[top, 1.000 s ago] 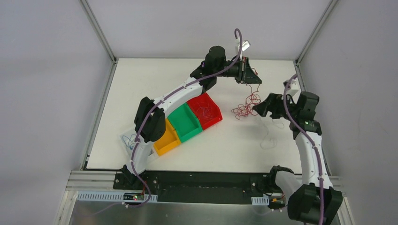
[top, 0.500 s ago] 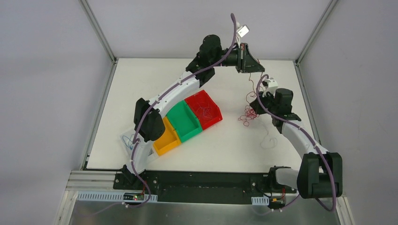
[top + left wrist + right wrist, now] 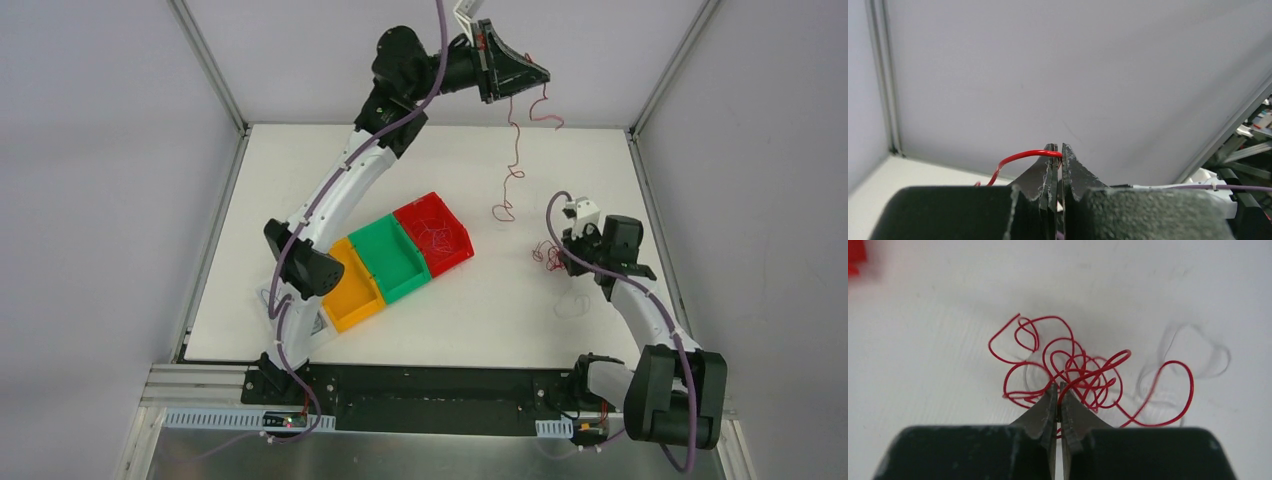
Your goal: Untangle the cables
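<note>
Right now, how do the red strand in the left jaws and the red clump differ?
Pose: the red strand hangs in air from the raised left gripper; the red clump lies on the table at the right gripper.
Shape: the strand is one loose wavy line; the clump is many crossed loops.
Shared: thin, bright red, pinched in shut jaws.

Up at twelve o'clock, the left gripper (image 3: 540, 75) pinches a thin curly red wire (image 3: 513, 150) dangling above the far side of the white table (image 3: 480, 300). At three o'clock the right gripper (image 3: 1058, 390) nips a small tangle of red wire (image 3: 1073, 370) lying there. The red, green and yellow plastic bins (image 3: 392, 258) line up from centre toward seven.
</note>
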Robot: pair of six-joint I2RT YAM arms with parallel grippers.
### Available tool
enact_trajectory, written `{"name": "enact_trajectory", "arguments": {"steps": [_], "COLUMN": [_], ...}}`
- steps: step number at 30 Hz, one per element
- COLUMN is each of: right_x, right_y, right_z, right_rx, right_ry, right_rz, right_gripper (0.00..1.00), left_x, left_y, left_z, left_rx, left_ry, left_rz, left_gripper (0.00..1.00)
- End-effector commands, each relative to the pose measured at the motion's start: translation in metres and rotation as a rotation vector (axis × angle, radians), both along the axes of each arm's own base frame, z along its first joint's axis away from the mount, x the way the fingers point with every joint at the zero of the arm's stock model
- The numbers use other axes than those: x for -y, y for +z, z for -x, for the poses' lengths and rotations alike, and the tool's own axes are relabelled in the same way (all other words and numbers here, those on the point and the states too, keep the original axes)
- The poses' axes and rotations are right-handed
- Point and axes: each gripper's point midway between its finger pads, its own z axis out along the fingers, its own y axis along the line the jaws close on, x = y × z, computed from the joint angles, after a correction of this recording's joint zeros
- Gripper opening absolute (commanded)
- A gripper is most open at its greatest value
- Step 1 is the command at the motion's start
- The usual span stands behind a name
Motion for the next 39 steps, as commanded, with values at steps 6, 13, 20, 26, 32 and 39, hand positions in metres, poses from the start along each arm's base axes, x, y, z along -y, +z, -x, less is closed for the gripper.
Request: {"name": "enact_trajectory", "arguments": {"steps": [6, 13, 20, 26, 32, 39], "right_x": [0.014, -0.015, -0.063, -0.078, -0.078, -0.078], "right_y": [-0.025, 0.059, 0.129, 0.150, 0.147, 0.144], "right_z": [0.042, 0.029, 0.024, 0.027, 0.024, 0.022], "right_rx": [-0.170, -0.070, 0.049, 0.052, 0.050, 0.039], "right_ry": [0.085, 0.087, 0.187, 0.251, 0.255, 0.261], "right_rz": [0.043, -0.151, -0.260, -0.327, -0.321, -0.316], "right_gripper": [0.23, 0.75, 0.82, 0.96, 0.97, 0.97], "left_x": [-0.056, -0.071, -0.088, -0.105, -0.117, -0.129], "left_y": [0.103, 0.119, 0.118, 0.102, 0.092, 0.056], "left_z": [0.039, 0.061, 0.083, 0.113, 0.130, 0.146], "left_rx": [0.260, 0.299, 0.287, 0.240, 0.222, 0.245], "left_ry": [0.096, 0.097, 0.077, 0.019, 0.020, 0.017], "left_rz": [0.190, 0.194, 0.141, 0.067, 0.015, -0.106], "left_gripper": [0.00, 0.00, 0.00, 0.00, 0.00, 0.00]}}
